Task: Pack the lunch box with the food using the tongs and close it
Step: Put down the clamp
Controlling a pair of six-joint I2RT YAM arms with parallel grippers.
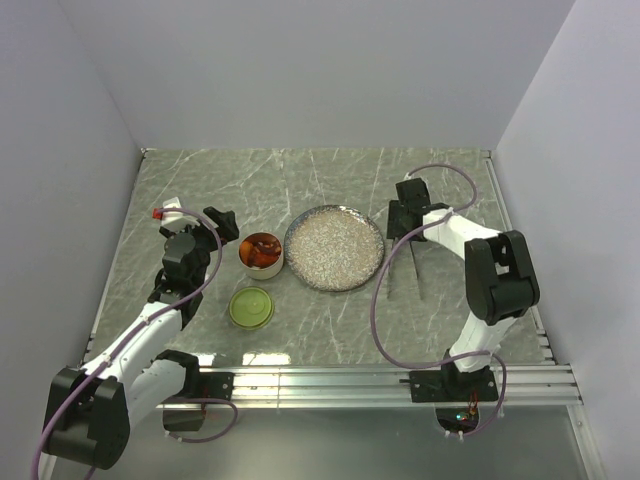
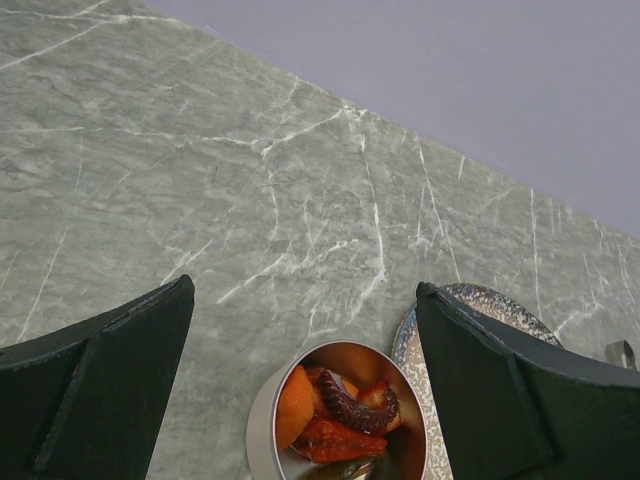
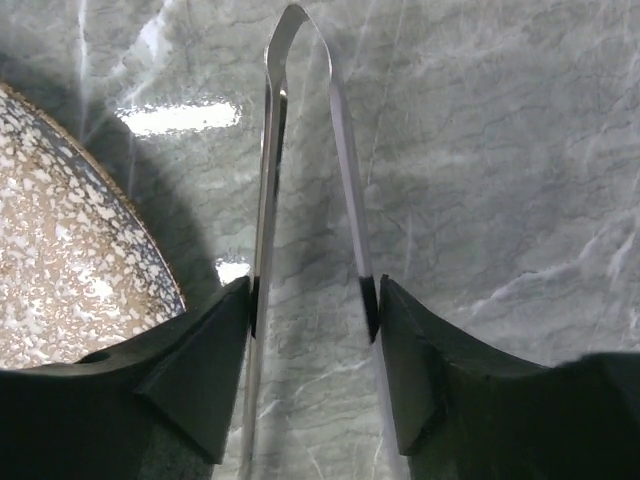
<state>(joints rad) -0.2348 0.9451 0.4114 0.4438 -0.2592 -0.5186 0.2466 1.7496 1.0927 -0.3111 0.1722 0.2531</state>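
Observation:
The lunch box (image 1: 262,250), a small steel tin, stands open left of the plate, with the food (image 2: 340,415) inside: orange chunks and a dark curled strip. Its olive-green lid (image 1: 251,307) lies flat on the table in front of it. My left gripper (image 1: 222,225) hovers open just left of the tin, with nothing between its fingers (image 2: 120,370). The tongs (image 1: 415,270) lie on the table right of the plate, arms spread. My right gripper (image 3: 313,290) straddles both tong arms (image 3: 345,150). Its left pad touches one arm; a thin gap shows at the other.
A wide speckled grey plate (image 1: 334,247) sits between the tin and the tongs, with nothing on it; its rim shows in the right wrist view (image 3: 150,270). Grey walls close the table at the back and both sides. A metal rail (image 1: 380,380) runs along the near edge.

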